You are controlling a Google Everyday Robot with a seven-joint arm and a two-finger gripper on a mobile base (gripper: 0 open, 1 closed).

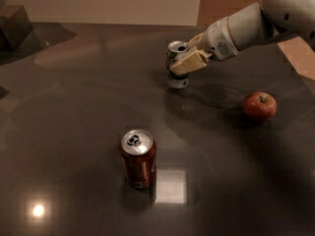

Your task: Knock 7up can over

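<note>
Well, up near the top middle of the frame: the 7up can (176, 48), small and silver with green marks. Held upright just above the dark shiny table (74, 107), not knocked over. Round silver top showing, with a little hole in the lid.

Right at the front of the can: the gripper (180, 65), pale cream in color. Lying across the middle of the can, touching and hiding part of the side. Open or closed? Nearly closed, holding the can.

Behind the gripper, a fat white arm (246, 26), reaching in from the upper right corner of the frame and sloping down to the left.

Off to the right, lower than the 7up can and well apart from it: a red apple (259, 106) with its stem up, sitting alone on the table.

Down in the lower middle, nearest the camera: a reddish-brown can (139, 159), standing upright, silver top open. Far from the gripper.

In the upper left corner, a dark box (15, 26). Down in the lower left, a small bright spot of light (38, 210) shining on the table.
</note>
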